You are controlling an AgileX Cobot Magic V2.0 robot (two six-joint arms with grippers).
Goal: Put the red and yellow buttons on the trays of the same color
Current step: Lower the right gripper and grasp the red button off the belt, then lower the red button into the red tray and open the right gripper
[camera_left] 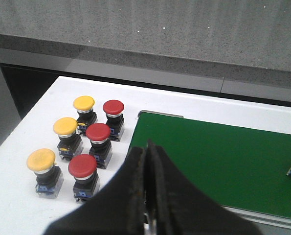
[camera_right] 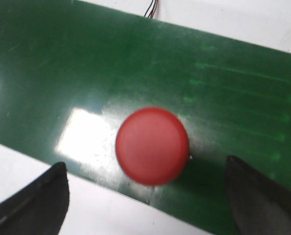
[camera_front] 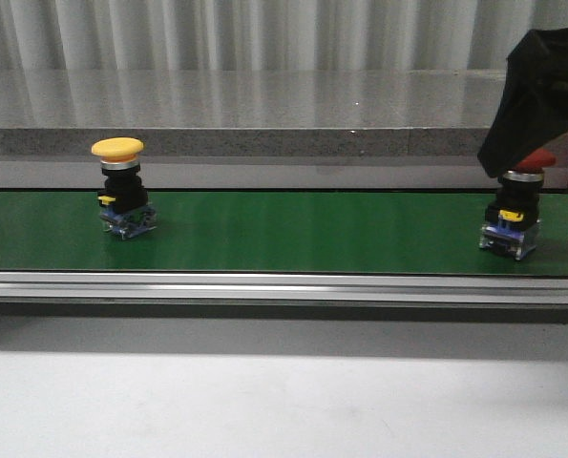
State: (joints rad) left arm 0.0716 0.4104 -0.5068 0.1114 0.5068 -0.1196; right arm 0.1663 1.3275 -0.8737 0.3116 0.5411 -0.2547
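We hold our right claw (camera_right: 145,196) wide open and empty above the red button (camera_right: 152,146) on the green belt (camera_right: 62,73), and should centre its cap before descending and closing, while our left claw (camera_left: 147,196) waits pressed closed, empty.

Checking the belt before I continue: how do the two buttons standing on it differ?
The yellow button has a yellow cap; the red button has a red one. The yellow button stands free at the belt's left; the red button stands far right beneath the open right pincer. Both stand upright on black-and-blue bases.
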